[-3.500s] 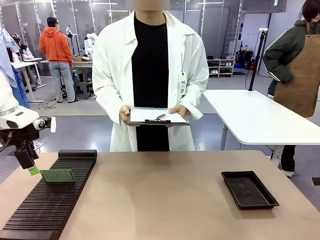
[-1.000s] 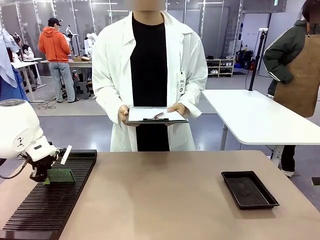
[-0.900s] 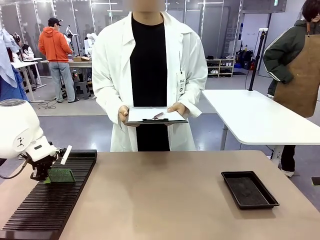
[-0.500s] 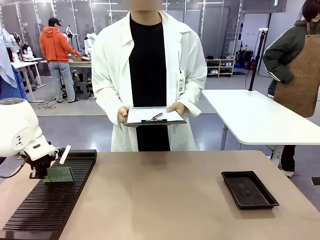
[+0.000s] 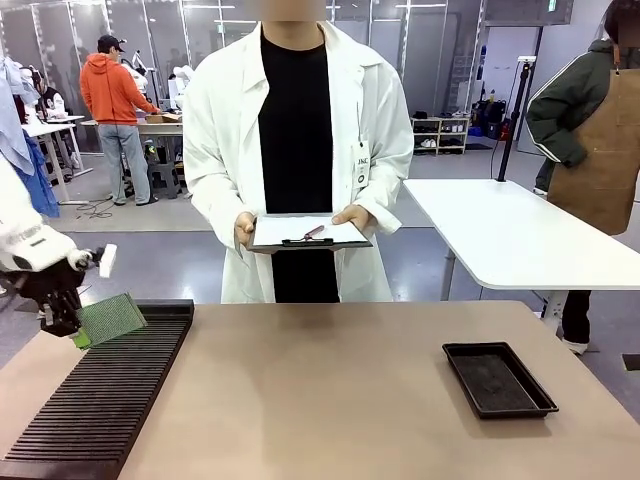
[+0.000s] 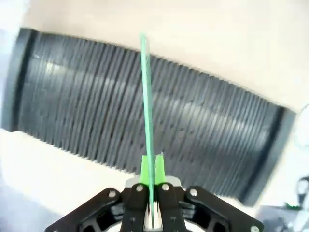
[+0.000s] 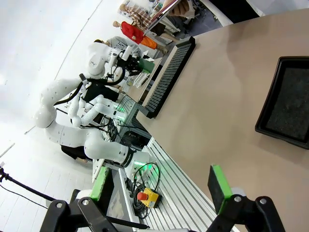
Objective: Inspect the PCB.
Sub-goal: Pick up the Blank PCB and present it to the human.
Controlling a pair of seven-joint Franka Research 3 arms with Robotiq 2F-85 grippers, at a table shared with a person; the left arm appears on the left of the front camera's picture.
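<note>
**Green PCB pinched in your left gripper over the rack**

At your far left, the left gripper's green pads are clamped on one short edge of the PCB. You see the board tilted, its pale dotted face toward the camera, held over the far end of the black slotted rack. From the left wrist it shows edge-on, a thin green line above the rack's ribs. At the middle, across the table, a person in a white coat holds a clipboard in both hands. To your right, the shallow black tray lies on the table, showing its dark, rough floor. Your right gripper has its fingers spread wide, gripping nothing.
</note>
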